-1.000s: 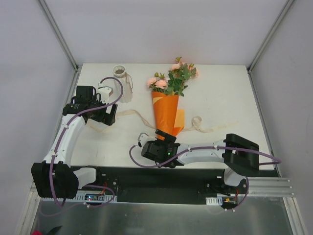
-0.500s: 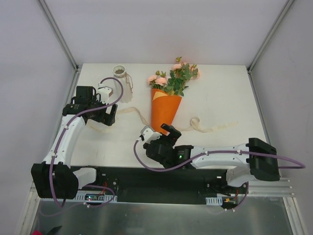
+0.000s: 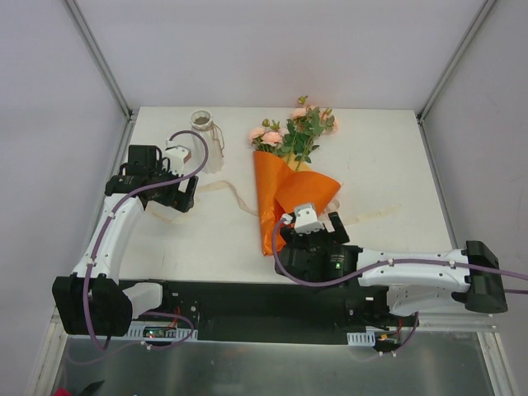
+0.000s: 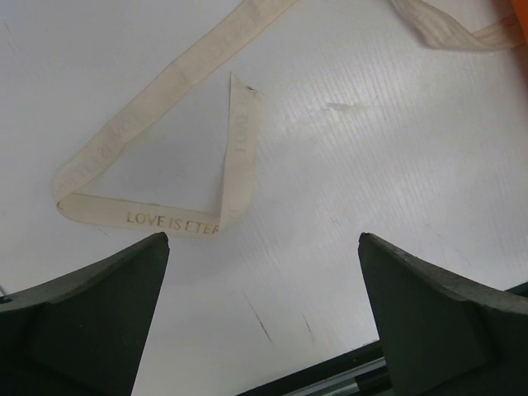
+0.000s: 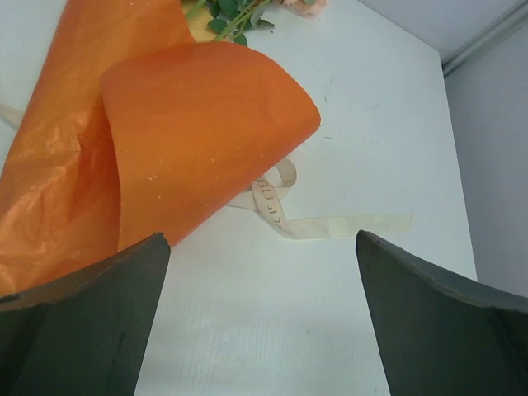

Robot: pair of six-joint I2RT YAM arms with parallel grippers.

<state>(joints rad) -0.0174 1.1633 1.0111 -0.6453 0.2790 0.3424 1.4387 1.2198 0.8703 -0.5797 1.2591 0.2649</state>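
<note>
Right end effector (image 5: 262,247) apart at wrap (image 5: 190,124) edge — left end effector (image 4: 262,243) apart above ribbon (image 4: 165,221).

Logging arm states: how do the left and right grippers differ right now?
The left gripper points down at the cream ribbon, the right gripper at the orange wrapping paper. The left gripper sits well left of that paper, the right gripper close beside its near part. Both are open and hold nothing.

The bouquet (image 3: 279,194) lies mid-table (image 3: 388,148), with the vase (image 3: 200,124) at its ten o'clock. The ribbon (image 3: 221,191) passes beneath it, from nine to three.
</note>
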